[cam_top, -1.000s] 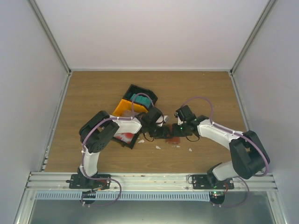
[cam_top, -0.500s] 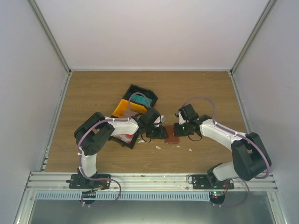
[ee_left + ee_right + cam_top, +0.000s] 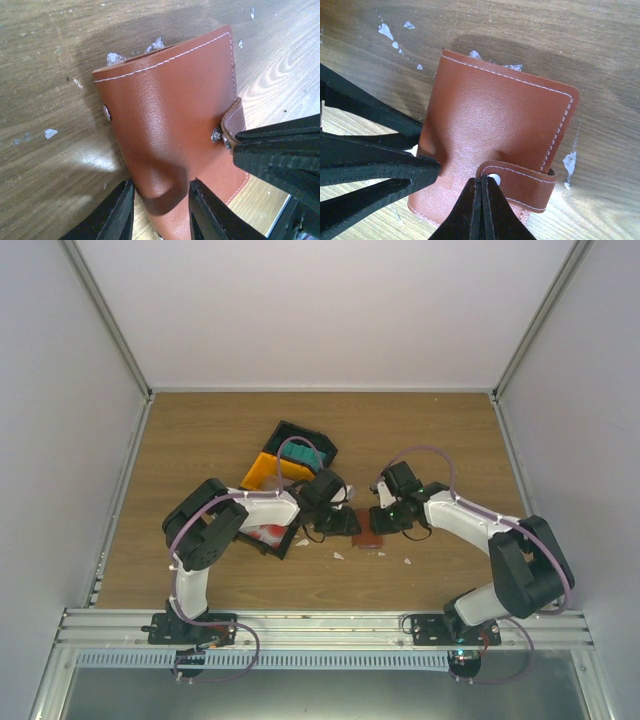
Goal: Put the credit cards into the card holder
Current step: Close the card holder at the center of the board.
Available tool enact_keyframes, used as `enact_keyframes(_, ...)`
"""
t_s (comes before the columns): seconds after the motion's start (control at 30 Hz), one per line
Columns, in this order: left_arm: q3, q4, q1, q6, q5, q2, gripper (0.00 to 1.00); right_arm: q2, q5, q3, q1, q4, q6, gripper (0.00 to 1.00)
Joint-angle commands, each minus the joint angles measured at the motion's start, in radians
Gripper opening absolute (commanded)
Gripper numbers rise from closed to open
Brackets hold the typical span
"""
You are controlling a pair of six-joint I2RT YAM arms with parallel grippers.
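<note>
The card holder (image 3: 170,110) is a reddish-brown leather wallet lying folded shut on the wood between both arms (image 3: 368,538). My left gripper (image 3: 160,192) straddles its near edge, and a bulge of leather is pinched between the fingers (image 3: 116,210). My right gripper (image 3: 482,179) is shut, its tip against the end of the snap strap (image 3: 525,182). From the top, the left gripper (image 3: 347,524) and right gripper (image 3: 386,519) meet over the holder. Credit cards show in the bins, teal ones (image 3: 299,452) and red-and-white ones (image 3: 264,536).
A black bin (image 3: 312,438) and a yellow bin (image 3: 262,472) lie behind the left arm, and another black bin (image 3: 282,546) sits under its forearm. Small white flecks (image 3: 407,562) dot the wood around the holder. Walls close in the table on three sides.
The left arm's elbow swung a little left and came partly back. The right forearm shifted slightly. Both grippers stayed at the card holder, which barely moved.
</note>
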Motion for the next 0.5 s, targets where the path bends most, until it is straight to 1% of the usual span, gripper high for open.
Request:
enact_keyframes(0.0, -0.002, -0.085, 0.005, 0.011, -0.084, 0.067, 0.34, 0.022, -0.021, 0.020, -0.005, -0.011, -0.026, 0.01)
enact_keyframes(0.13, -0.001, -0.089, 0.005, 0.011, -0.087, 0.079, 0.30, 0.033, -0.022, 0.013, -0.006, 0.002, -0.028, 0.01)
enact_keyframes(0.27, -0.001, -0.087, 0.005, 0.008, -0.090, 0.085, 0.28, 0.041, -0.019, 0.005, -0.006, 0.016, -0.035, 0.01)
enact_keyframes(0.47, -0.001, -0.090, 0.005, 0.011, -0.089, 0.090, 0.27, 0.063, 0.013, -0.003, -0.005, 0.024, -0.026, 0.00)
